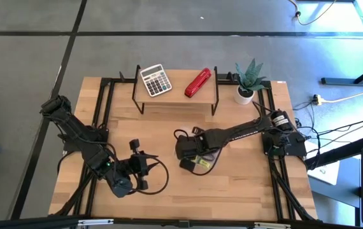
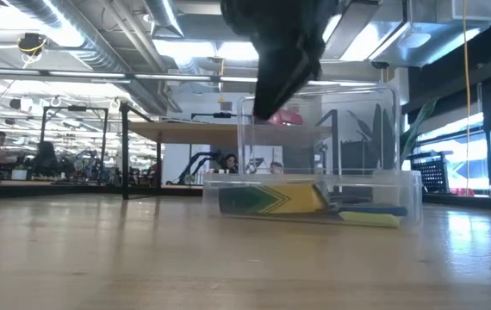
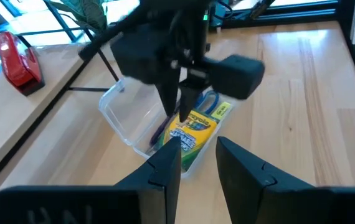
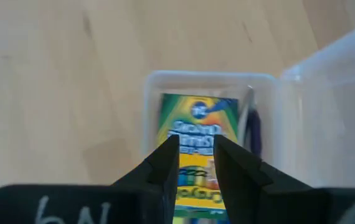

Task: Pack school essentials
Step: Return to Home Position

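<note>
Both claws stand empty and slightly parted, the left claw [image 3: 197,146] over the counter's [image 1: 245,184] left half, the right claw [image 4: 196,146] above the probably light, slick transparent supply box [image 4: 208,78] holding crayon box [image 4: 199,121], purple pen [image 4: 253,134] and scissors [image 3: 210,99], best gripped by its wall.

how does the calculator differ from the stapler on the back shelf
Colour: the calculator is grey with rows of keys; the stapler is plain red.
Shape: the calculator is wide and flat; the stapler is long and narrow.
Pose: the calculator lies only slightly turned on the shelf; the stapler lies clearly slanted.
Both rest on the raised shelf, apart from each other.
</note>
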